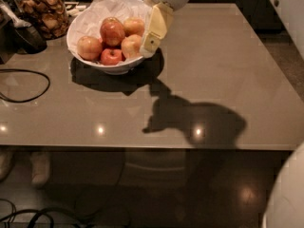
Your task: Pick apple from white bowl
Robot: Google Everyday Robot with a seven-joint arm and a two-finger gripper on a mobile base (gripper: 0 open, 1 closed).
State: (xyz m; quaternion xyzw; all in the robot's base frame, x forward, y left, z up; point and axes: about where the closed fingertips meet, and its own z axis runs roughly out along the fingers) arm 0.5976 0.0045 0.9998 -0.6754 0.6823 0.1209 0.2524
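Observation:
The white bowl (84, 18), lined with crumpled white paper, stands at the table's back left and holds several apples. A pale yellow-orange apple (130, 45) lies at the bowl's right side. A larger red-streaked apple (112, 31) sits in the middle, a small red one (112, 56) at the front, another pale one (89, 47) at the left and one (135, 25) at the back. My cream gripper (148, 49) hangs down over the bowl's right rim, right beside the pale yellow-orange apple.
A glass jar of brown snacks (45, 11) stands left of the bowl, with a dark device (23, 34) beside it. A black cable (28, 91) loops on the table's left. The table's front edge (142, 147) runs below. A white shape (287, 198) fills the lower right corner.

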